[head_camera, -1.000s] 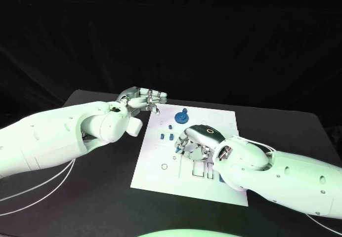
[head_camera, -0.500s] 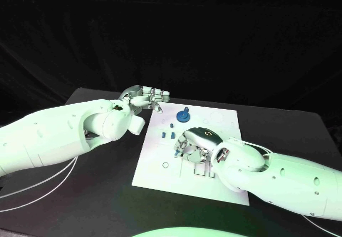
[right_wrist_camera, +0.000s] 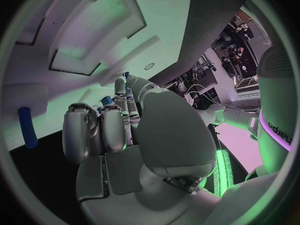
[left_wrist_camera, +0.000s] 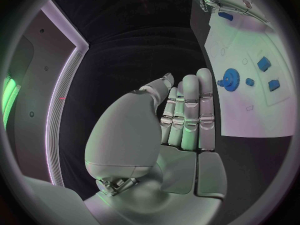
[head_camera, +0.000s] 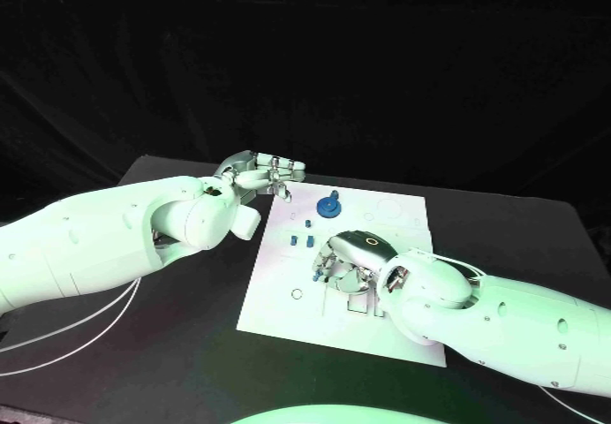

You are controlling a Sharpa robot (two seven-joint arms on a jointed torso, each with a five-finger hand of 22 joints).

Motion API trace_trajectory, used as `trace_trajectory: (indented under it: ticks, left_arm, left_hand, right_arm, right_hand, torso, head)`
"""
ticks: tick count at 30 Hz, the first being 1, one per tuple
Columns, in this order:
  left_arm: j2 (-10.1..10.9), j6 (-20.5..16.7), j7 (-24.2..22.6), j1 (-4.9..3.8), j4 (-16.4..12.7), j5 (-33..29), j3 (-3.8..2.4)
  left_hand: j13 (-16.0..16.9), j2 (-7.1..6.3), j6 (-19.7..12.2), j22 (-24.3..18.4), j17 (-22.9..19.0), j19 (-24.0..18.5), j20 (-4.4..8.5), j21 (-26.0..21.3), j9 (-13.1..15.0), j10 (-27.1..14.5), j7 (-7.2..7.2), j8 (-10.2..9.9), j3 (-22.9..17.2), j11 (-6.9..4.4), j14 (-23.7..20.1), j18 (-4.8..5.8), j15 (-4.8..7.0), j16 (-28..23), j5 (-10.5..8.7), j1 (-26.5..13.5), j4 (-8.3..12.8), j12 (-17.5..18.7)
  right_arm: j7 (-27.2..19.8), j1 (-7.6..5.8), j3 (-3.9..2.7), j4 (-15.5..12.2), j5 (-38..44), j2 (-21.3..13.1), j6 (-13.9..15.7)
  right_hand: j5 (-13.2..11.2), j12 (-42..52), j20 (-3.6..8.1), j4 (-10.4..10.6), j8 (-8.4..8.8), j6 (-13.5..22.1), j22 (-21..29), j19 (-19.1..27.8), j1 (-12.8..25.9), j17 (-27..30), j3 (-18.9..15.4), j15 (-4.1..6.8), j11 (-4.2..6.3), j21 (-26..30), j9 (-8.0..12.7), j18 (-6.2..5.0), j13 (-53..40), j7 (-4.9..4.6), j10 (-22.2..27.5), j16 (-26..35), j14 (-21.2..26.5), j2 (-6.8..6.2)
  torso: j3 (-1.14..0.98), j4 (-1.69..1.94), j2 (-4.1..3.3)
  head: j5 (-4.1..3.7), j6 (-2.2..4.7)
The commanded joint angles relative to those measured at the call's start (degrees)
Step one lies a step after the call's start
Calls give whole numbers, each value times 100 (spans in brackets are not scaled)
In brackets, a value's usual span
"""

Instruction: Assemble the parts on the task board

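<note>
Centrally in the head view, the white task board [head_camera: 342, 274] lies on the black table [head_camera: 535, 230], running from upper middle toward lower right. A blue gear with a peg [head_camera: 328, 208] stands near the board's upper edge; three small blue blocks [head_camera: 300, 239] sit just below it, left of centre. The left hand [head_camera: 261, 172] hovers in the upper left of the frame, just off the board's upper-left corner, apart from the gear; in the left wrist view that hand [left_wrist_camera: 181, 120] has its fingers straight and laid side by side, thumb alongside, nothing in it. That view also catches the gear [left_wrist_camera: 232, 78] and three blue blocks [left_wrist_camera: 263, 63] on the board [left_wrist_camera: 250, 120] at the right. The right hand [head_camera: 353, 261] is down over the board's middle, palm toward the surface, fingers bent onto the slotted area. A small blue piece [head_camera: 316, 276] shows at its fingertips on the left; whether it is pinched cannot be told. In the right wrist view the right hand [right_wrist_camera: 119, 130] is curled close to the board's recesses [right_wrist_camera: 94, 40], bits of blue at the fingertips, and a blue cylindrical peg [right_wrist_camera: 25, 127] lies at the left.
</note>
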State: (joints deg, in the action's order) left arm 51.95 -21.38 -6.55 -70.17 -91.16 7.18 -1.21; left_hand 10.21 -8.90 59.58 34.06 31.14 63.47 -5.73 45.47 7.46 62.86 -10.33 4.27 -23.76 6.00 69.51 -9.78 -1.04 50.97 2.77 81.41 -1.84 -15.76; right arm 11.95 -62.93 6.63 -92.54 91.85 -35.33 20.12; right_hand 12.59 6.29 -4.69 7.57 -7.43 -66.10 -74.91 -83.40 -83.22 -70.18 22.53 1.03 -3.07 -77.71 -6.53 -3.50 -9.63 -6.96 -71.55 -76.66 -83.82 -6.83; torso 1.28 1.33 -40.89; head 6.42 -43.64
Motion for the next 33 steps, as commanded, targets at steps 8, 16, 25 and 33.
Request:
trace_trajectory:
  ticks: [8, 16, 25, 33]
  left_arm:
    - [-5, 119, -22, -4, -25, 47, -3]
    - [-3, 131, -12, -4, -28, 48, -3]
    - [-4, 132, -4, -4, -31, 52, -3]
    - [-3, 138, 5, -4, -32, 54, -3]
  left_hand:
    - [6, 32, -44, -7, -9, 25, -23, -33, -6, -44, 3, -10, 3, -10, -51, -75, -7, -28, 18, 11, 44, -37]
    - [6, 32, -44, -7, -9, 25, -23, -33, -6, -44, 3, -10, 3, -10, -51, -75, -7, -28, 18, 11, 44, -37]
    - [6, 32, -44, -7, -9, 25, -23, -33, -6, -44, 3, -10, 3, -10, -51, -75, -7, -28, 18, 11, 44, -37]
    - [6, 32, -44, -7, -9, 25, -23, -33, -6, -44, 3, -10, 3, -10, -51, -75, -7, -28, 18, 11, 44, -37]
  right_arm:
    - [103, 19, 5, 26, 182, 21, -128]
    - [183, 21, 5, 35, 251, 49, -147]
    - [210, 30, 7, 76, 279, 134, -346]
    - [234, 46, 17, 135, 279, 189, -430]
  right_hand:
    - [28, -25, -8, 4, -10, -26, -885, -40, 79, 3, 22, 27, -5, -2, -11, 64, 10, 7, -20, -17, -244, -3]
    - [28, -25, -8, 4, -10, -26, -885, -40, 79, 3, 22, 27, -5, -2, -11, 64, 10, 7, -20, -17, -244, -3]
    - [14, -57, -15, 4, 11, -2, -879, -31, 148, 15, -3, 17, -17, 19, -12, 60, 18, -2, -8, -13, -242, -35]
    - [20, -75, -19, 9, 22, 11, -875, -26, 193, 20, -22, 12, -22, 31, -13, 58, 21, -6, -2, -12, -240, -52]
  torso:
    - [-2, -7, -1]
    - [-1, -1, -2]
    - [-1, 0, -2]
    - [-3, 2, 3]
  head:
    - [8, -6]
    - [4, 3]
    - [-1, 6]
    - [0, 0]
